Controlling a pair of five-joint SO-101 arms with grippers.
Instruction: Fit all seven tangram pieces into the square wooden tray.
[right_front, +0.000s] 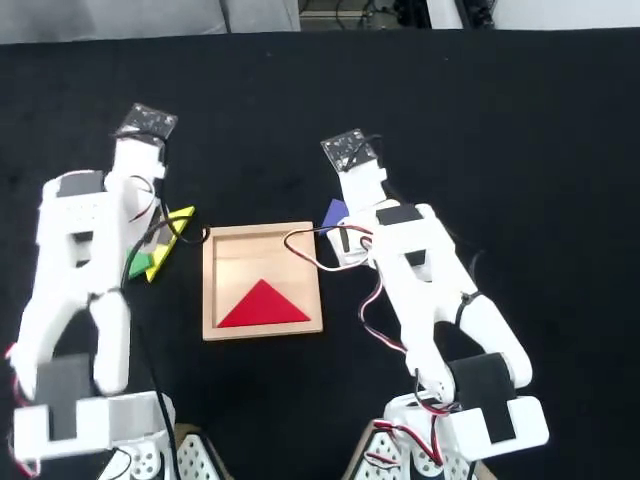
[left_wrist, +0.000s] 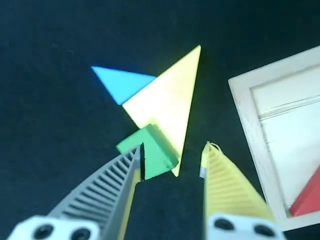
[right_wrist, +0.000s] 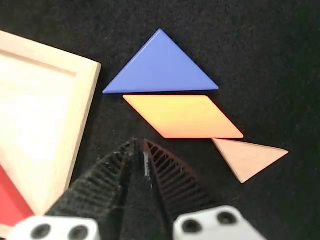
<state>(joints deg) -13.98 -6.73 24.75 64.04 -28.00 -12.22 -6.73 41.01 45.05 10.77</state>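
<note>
Tray (right_front: 212, 285): mid-table, holds only the red triangle (right_front: 262, 305). Yellow triangle (left_wrist: 167, 100) and green square (left_wrist: 152, 150) lie to its left, just ahead of the left gripper (left_wrist: 172, 147), whose fingers are spread. The right gripper (right_wrist: 139, 145) is closed and empty beside the orange parallelogram (right_wrist: 182, 116). Pieces look thin, rigid, light and slick, so pinch across opposite edges. No legible writing on them.

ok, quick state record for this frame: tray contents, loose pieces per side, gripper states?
tray: wooden tray between the two arms
in tray: red triangle, near the edge closest to the arm bases
loose, left arm's side: yellow triangle, green square touching it, light blue triangle
loose, right arm's side: blue triangle, orange parallelogram, tan triangle
left gripper: open, holding nothing, at the yellow triangle's tip and the green square
right gripper: shut, empty, between tray and orange parallelogram
outside tray: six pieces
</note>
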